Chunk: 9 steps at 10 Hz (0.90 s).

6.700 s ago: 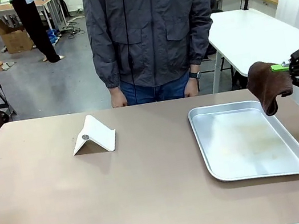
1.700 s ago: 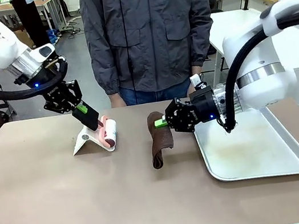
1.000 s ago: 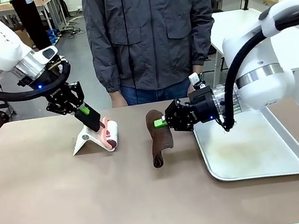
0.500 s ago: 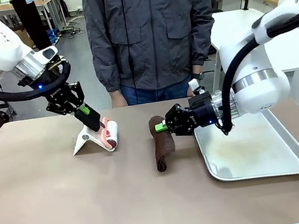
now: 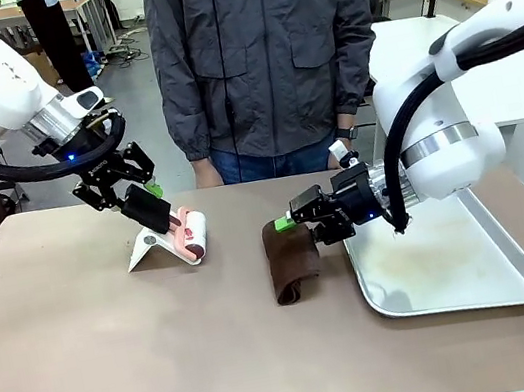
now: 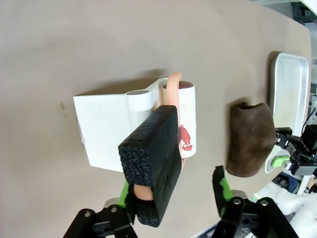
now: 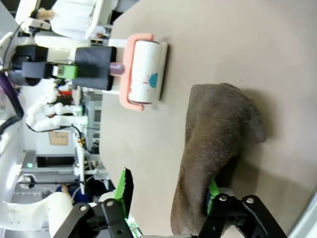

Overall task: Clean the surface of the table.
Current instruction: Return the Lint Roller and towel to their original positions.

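With the brown cloth [image 5: 292, 264] lying near the table's [image 5: 122, 383] far edge, beside the tray [image 5: 447, 265], our right gripper [image 5: 298, 228] stood wide over it and needed flat pressure, while our left gripper [image 6: 173, 191] stood parted around the lint roller's handle [image 6: 151, 161].

White glossy arms, silver rings, black cables, black green-padded tool [image 5: 299, 222].

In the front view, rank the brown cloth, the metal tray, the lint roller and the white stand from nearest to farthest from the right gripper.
1. Brown cloth, right at the right gripper.
2. Metal tray, just behind the gripper, on the robot's right.
3. Lint roller, farther left.
4. White stand, farthest left.
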Tool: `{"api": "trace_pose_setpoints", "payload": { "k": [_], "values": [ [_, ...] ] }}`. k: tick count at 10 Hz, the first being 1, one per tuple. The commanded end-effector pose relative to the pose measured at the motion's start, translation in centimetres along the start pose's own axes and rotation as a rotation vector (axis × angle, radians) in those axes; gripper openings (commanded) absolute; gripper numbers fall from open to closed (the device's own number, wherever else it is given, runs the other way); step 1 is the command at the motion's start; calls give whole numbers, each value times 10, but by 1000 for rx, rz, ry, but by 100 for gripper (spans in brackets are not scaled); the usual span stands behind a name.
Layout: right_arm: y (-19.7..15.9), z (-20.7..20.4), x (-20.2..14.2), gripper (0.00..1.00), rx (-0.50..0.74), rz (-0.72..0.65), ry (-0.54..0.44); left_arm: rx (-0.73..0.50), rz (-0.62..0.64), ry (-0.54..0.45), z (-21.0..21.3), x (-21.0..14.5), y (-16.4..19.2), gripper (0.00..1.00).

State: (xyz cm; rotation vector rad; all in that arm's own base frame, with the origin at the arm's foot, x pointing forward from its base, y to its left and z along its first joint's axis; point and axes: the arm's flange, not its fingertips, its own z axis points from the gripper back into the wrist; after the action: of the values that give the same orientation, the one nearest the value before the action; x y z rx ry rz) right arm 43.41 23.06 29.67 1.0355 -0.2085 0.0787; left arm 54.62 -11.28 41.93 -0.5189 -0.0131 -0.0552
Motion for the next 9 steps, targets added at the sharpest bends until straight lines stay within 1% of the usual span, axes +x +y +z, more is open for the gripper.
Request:
{"api": "trace_pose_setpoints", "payload": {
  "k": [1, 3, 4, 6, 8, 9],
  "values": [
    [16, -3, 6, 100, -93, 39, 38, 34, 15, 6, 4, -3, -6, 100],
    [28, 1, 8, 100, -190, 105, 74, 54, 11, 5, 14, -9, -5, 100],
    [40, 5, 11, 100, -265, 151, 74, 57, 7, -11, 23, -14, -2, 100],
    [72, 9, 19, 100, -372, 259, 117, 74, 5, -38, 42, -25, 1, 100],
    [101, 15, 30, 100, -530, 374, 100, 67, 5, -85, 71, -43, 6, 100],
    [112, 17, 34, 100, -523, 448, 78, 53, 4, -122, 87, -55, 9, 100]
  ]
}}
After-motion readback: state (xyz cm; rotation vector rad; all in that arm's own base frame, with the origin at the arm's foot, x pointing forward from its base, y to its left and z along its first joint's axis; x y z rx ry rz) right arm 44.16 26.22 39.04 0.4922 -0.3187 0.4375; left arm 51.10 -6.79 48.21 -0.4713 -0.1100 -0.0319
